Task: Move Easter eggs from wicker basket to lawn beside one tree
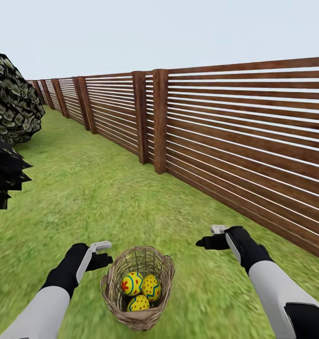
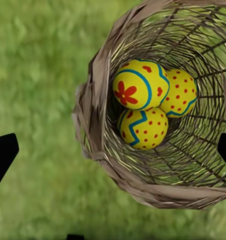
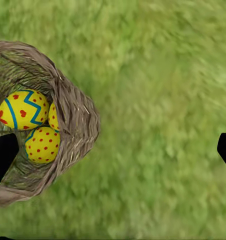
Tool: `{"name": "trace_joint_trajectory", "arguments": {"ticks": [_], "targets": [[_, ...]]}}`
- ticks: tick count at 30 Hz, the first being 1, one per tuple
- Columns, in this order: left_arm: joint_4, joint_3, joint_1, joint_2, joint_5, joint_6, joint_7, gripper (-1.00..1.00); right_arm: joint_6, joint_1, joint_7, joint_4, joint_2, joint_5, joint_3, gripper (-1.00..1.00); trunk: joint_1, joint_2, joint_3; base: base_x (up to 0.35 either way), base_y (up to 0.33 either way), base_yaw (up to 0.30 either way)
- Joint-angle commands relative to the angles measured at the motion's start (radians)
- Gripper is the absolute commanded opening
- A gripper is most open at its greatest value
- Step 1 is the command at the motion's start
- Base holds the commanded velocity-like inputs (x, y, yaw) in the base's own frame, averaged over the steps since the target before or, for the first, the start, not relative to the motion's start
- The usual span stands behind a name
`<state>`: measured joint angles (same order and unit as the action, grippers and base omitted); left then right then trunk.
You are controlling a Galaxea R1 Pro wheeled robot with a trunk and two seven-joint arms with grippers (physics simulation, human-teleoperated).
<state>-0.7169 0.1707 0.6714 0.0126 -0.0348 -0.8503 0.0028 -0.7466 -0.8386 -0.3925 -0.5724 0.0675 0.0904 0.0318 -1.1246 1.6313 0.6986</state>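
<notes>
I see the wicker basket [image 1: 138, 288] on the lawn [image 1: 84, 188], three Easter eggs [image 1: 141, 289] inside, touching. Left tool [image 1: 103, 254] at its 10 o'clock, right tool [image 1: 211, 239] at 2 o'clock; both spread open, holding nothing. Slatted fence [image 1: 235, 127] beyond

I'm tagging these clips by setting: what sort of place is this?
Most likely a fenced garden or backyard, in simulation: a mown lawn, a long brown slatted fence and dark leafy shrubs, with a wicker basket of Easter eggs on the grass.
</notes>
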Motion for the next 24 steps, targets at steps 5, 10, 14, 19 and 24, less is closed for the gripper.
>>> {"name": "trace_joint_trajectory", "arguments": {"ticks": [5,10,14,19,24], "targets": [[-0.001,0.004,0.001,0.001,-0.004,-0.004,0.000,1.00,-0.004,0.000,-0.016,-0.001,-0.002,0.011,0.038,1.00,-0.019,0.036,0.017,0.000,0.000,0.000],[-0.001,0.006,0.001,0.002,-0.005,-0.004,0.000,1.00,-0.003,0.000,-0.017,-0.001,-0.002,0.011,0.041,1.00,-0.038,0.071,0.032,0.000,0.000,0.000],[-0.002,0.007,0.001,0.003,-0.005,-0.004,0.000,1.00,-0.003,0.000,-0.017,-0.002,-0.002,0.011,0.042,1.00,-0.054,0.099,0.045,0.000,0.000,0.000],[-0.002,0.007,0.001,0.003,-0.004,-0.003,0.000,1.00,-0.004,0.000,-0.018,-0.004,-0.004,0.011,0.042,1.00,-0.073,0.134,0.061,0.000,0.000,0.000],[-0.002,0.008,0.001,0.004,-0.005,-0.003,0.000,1.00,-0.004,0.000,-0.019,-0.004,-0.005,0.011,0.042,1.00,-0.092,0.169,0.076,0.000,0.000,0.000]]}}
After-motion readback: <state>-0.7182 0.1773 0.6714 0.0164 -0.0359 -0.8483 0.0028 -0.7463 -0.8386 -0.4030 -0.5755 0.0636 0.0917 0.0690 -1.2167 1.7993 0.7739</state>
